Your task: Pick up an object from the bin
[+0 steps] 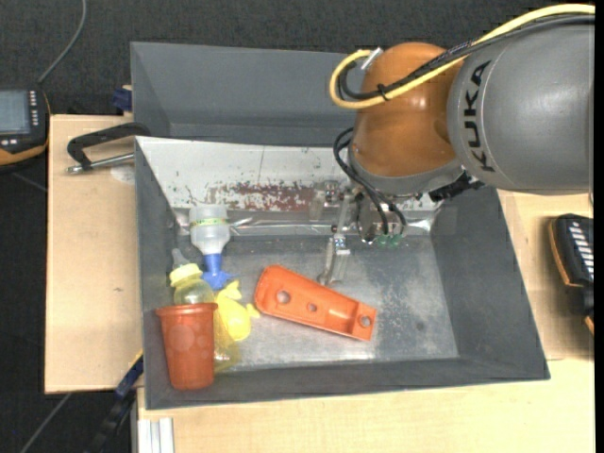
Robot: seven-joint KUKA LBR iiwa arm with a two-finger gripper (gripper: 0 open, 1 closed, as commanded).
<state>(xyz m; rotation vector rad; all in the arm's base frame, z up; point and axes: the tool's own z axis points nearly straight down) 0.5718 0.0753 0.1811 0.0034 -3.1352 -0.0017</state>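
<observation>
Presently, a flat orange plastic bar with round holes (314, 310) is found lying slantwise on the floor of the grey metal bin (472, 281). The gripper (336, 253) is positioned just above the bar's upper edge; whether it is spread or closed cannot be told. Left of the bar, a red-orange plastic cup (189, 345), yellow pieces (234, 321) and a clear funnel-shaped piece (209, 229) are heaped.
</observation>
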